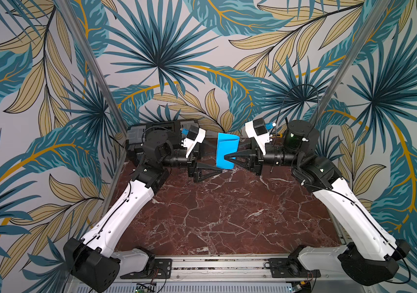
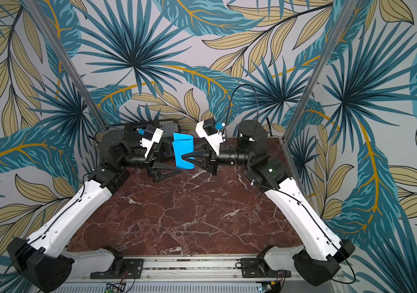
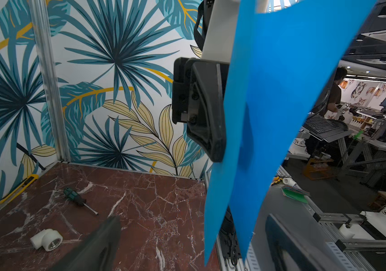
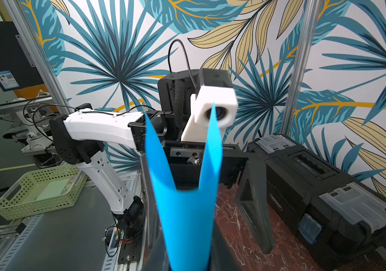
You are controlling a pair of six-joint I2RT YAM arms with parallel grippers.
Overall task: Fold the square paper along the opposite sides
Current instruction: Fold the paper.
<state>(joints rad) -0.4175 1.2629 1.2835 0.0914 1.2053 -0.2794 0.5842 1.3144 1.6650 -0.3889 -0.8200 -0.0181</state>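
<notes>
Palm-print walls around a red marble table (image 1: 215,215). Right gripper (image 1: 225,158) clamped on the paper (image 1: 223,145), fingertips pressed together with the blue sheet between them. Left gripper (image 1: 216,160) facing it, jaws spread wide, one finger (image 1: 218,170) on either side of the sheet; contact with the paper impossible to tell.

Paper held aloft in both top views, clear of the marble, just beside the toolbox (image 1: 160,128) toward the table's middle. Bent over on itself in a loose U rather than pressed flat, the two halves standing apart. Seen from the right wrist, paper (image 4: 185,211) as a blue V rising toward the left wrist camera.

Behind the grippers, left arm (image 1: 126,203) and right arm (image 1: 349,210), white shells on black joints, reaching in from the front rail. Toolbox black, with clear-lidded trays, set against the back wall just behind the left arm's wrist.

Screwdriver (image 3: 79,200), white pipe elbow (image 3: 46,239) and yellow cutter (image 3: 18,187) on the marble well apart from the toolbox, by the opposite side wall. Green basket (image 4: 39,192) outside the enclosure, beyond the left arm from the toolbox.
</notes>
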